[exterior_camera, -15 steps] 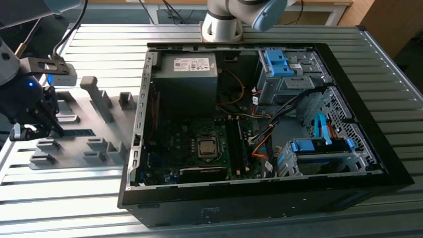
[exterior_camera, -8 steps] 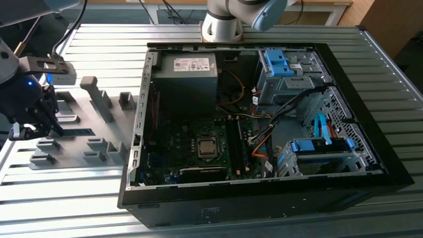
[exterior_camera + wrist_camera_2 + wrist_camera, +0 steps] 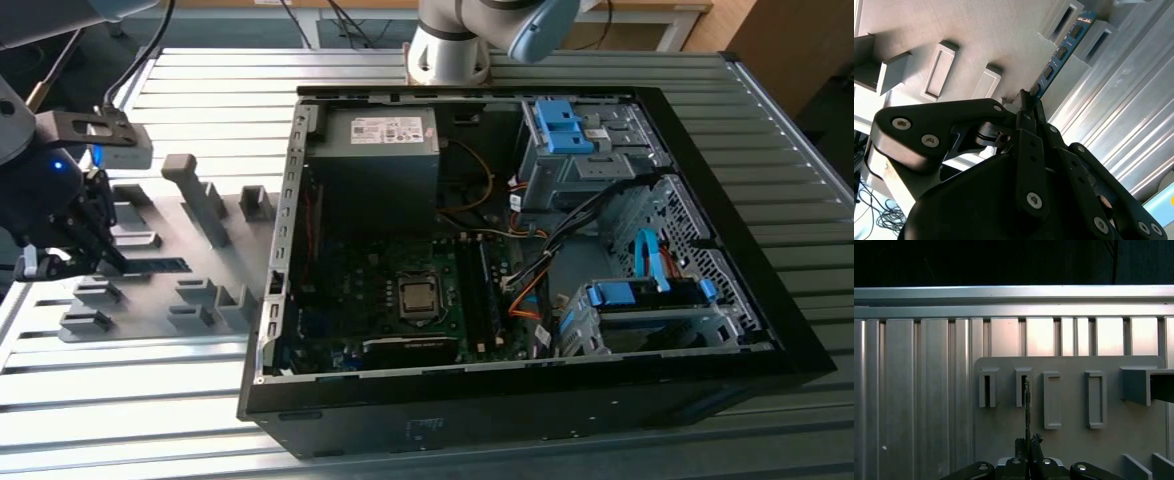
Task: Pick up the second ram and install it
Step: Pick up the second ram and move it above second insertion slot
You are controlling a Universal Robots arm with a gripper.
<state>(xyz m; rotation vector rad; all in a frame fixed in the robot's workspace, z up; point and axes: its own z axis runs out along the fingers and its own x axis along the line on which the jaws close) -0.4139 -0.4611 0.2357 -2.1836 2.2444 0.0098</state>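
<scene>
We see gripper [image 3: 1029,98] pinching ram [image 3: 1060,52] by one end; ram is held above fixture [image 3: 1069,450] slots, outside case [image 3: 534,420]; we judge grasp and lift-out done, install on board [image 3: 350,292] not yet

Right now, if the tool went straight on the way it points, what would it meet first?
The tool is shut on the second ram, so that comes first. Straight beyond lies the grey fixture plate, probably close, though depth is unclear.
</scene>
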